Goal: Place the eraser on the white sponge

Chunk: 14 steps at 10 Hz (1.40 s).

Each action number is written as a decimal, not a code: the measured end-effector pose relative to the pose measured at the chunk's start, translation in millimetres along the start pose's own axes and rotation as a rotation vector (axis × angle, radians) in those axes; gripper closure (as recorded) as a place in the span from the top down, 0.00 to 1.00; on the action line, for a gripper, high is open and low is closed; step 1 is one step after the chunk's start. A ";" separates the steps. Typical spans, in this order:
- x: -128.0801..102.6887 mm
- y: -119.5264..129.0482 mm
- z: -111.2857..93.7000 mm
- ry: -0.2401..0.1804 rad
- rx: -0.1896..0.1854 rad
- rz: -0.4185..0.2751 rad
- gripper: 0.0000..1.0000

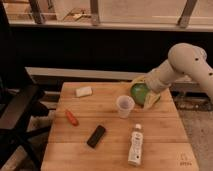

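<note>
Gripper (151,95) at the end of the arm reaching in from the right, low over the green bowl (139,92) at the far right of the wooden table (165,135); it is open. Eraser (96,136) flat near the front middle, between an orange carrot-shaped thing (72,117) and a lying white bottle (134,145). White sponge (83,91) at the far left, well apart from the eraser; clear cup (125,106) just beside the bowl.

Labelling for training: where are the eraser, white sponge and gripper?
eraser (96,136): camera view, middle of its black top.
white sponge (83,91): camera view, centre of the pad.
gripper (147,90): camera view, arm's tip at the green bowl (136,94).
</note>
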 end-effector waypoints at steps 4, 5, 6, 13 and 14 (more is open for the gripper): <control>-3.8 7.3 12.1 0.003 -0.024 -0.033 0.80; -14.8 12.6 27.2 0.006 -0.069 -0.101 0.80; -26.1 14.7 40.9 0.002 -0.102 -0.153 0.80; -85.6 4.2 141.2 -0.022 -0.208 -0.379 0.80; -88.0 6.2 155.2 -0.012 -0.229 -0.392 0.80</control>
